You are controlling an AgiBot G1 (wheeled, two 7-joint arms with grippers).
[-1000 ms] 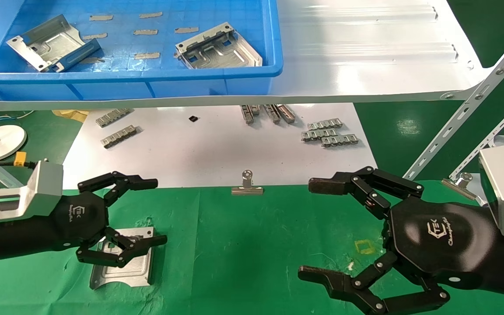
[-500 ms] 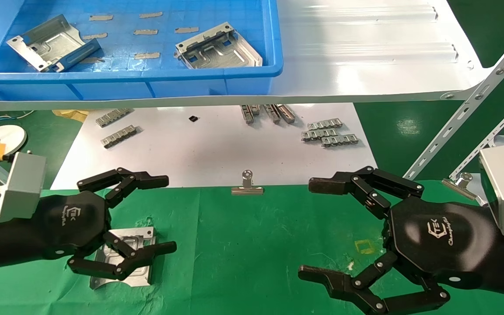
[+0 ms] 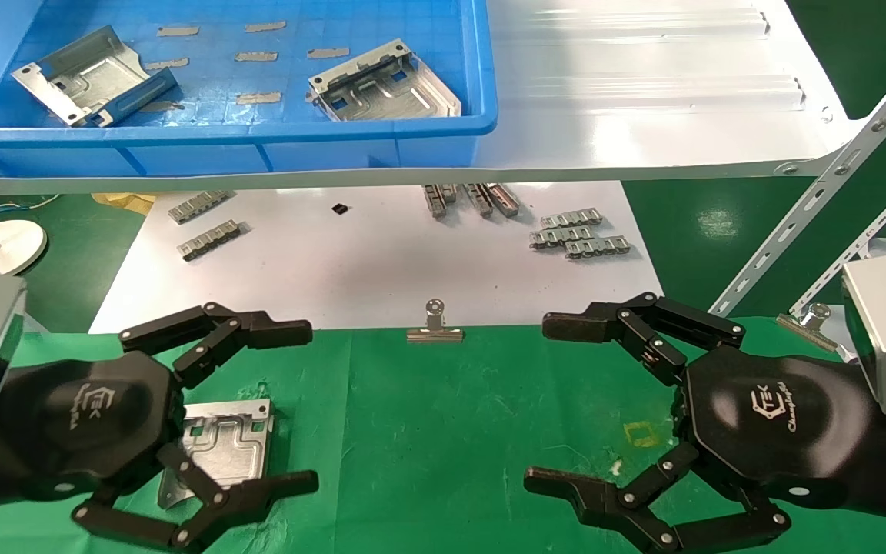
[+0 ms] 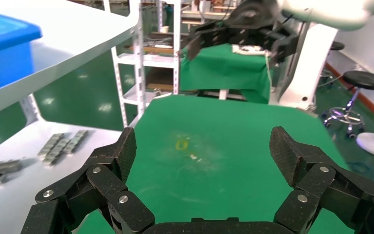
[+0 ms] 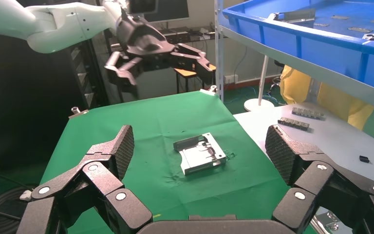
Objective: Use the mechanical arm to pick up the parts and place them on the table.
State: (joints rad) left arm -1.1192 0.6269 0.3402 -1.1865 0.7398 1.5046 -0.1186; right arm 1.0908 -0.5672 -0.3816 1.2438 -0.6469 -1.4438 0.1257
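One silver stamped part [image 3: 224, 446] lies flat on the table's green cloth [image 3: 451, 431]; it also shows in the right wrist view [image 5: 199, 153]. My left gripper [image 3: 301, 408], a black fingered hand, hovers above and just left of it, open and empty, not touching it. Its wrist view shows only bare cloth between the spread fingers [image 4: 202, 151]. Two more parts [image 3: 85, 75] [image 3: 385, 83] lie in the blue bin [image 3: 258, 135] on the shelf. My right gripper [image 3: 547, 404] is open and empty over the cloth at the right.
A glossy white shelf [image 3: 643, 92] overhangs the white board [image 3: 381, 261], which carries grey link strips [image 3: 577, 235] [image 3: 208, 238]. A binder clip [image 3: 434, 327] sits at the cloth's far edge. A slanted shelf strut [image 3: 820, 192] stands at the right.
My left gripper has moved up and to the right, its fingers still spread wide. The part stays flat on the cloth. The right arm has not moved.
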